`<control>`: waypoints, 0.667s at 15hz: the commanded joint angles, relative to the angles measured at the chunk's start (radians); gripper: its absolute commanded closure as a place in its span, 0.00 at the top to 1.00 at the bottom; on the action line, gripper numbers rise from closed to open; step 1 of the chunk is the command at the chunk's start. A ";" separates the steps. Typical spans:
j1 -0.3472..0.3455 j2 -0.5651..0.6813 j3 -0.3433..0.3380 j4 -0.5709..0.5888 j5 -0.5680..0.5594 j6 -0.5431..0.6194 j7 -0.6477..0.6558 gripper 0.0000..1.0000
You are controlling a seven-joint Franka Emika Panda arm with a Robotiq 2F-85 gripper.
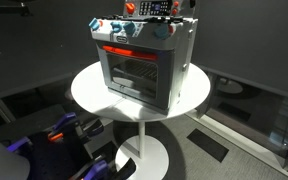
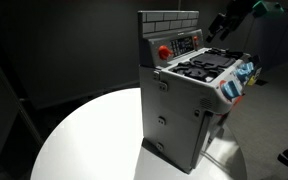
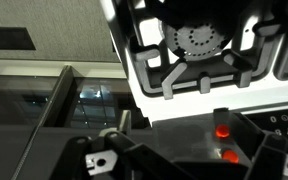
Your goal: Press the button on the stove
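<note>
The grey toy stove (image 1: 142, 62) stands on a round white table (image 1: 89, 92), with its red bar handle and pale knobs facing the camera. It also shows from the side in an exterior view (image 2: 189, 105), with a red button (image 2: 164, 52) on its upright back panel. My gripper (image 2: 224, 22) hangs above the stove's back panel, apart from it, and shows at the top edge of an exterior view (image 1: 169, 9). The wrist view shows a black burner grate (image 3: 194, 42), two red lit buttons (image 3: 222, 130) on the dark panel, and my gripper's (image 3: 184, 165) fingers spread apart and empty.
The table (image 2: 84, 140) stands on a single white pedestal foot (image 1: 142, 152). Blue and black clamps (image 1: 69, 135) stand by the table. A dark wall lies behind. Glass panels (image 1: 269, 110) line the floor at the side.
</note>
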 commanded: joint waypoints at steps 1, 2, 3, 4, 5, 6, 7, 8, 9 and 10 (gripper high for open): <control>0.002 0.045 0.004 0.060 0.001 0.005 0.000 1.00; 0.002 0.052 0.005 0.068 -0.004 0.007 0.003 1.00; 0.002 0.061 0.006 0.077 -0.004 0.007 0.003 1.00; 0.003 0.068 0.007 0.086 0.000 0.006 0.000 1.00; 0.003 0.075 0.008 0.094 -0.003 0.008 0.002 1.00; 0.004 0.081 0.009 0.101 -0.002 0.008 0.001 1.00; 0.004 0.089 0.011 0.110 -0.003 0.008 0.001 1.00; 0.005 0.097 0.013 0.118 -0.005 0.009 0.002 1.00; 0.006 0.105 0.015 0.125 -0.004 0.012 0.000 1.00; 0.007 0.113 0.017 0.133 -0.003 0.016 -0.002 1.00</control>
